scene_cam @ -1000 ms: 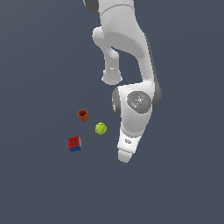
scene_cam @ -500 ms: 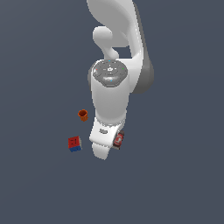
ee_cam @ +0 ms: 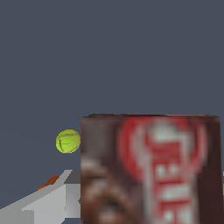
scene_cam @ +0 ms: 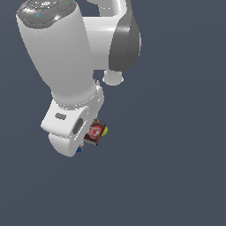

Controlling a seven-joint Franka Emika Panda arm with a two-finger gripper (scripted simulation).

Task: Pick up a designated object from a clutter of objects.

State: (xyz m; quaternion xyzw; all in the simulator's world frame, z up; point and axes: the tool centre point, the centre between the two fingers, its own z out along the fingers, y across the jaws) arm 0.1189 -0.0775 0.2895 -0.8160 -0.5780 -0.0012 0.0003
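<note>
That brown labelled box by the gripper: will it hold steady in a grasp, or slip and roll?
The brown box has flat faces and straight edges, so it probably won't roll, unlike the ball nearby. It looks rigid, so it likely won't crush. Its printed face looks smooth and may be somewhat slippery.

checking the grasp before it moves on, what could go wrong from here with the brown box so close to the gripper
1. The gripper's fingers are hidden in the exterior view and only one shows in the wrist view, so whether the dark-brown box is securely held cannot be told; it could slip.
2. The yellow-green ball sits well below the raised box, so a sideways move is unlikely to knock it rolling.
3. The arm hides nearly all of the red-and-blue cube in the exterior view, so a bump there could go unnoticed.
</note>
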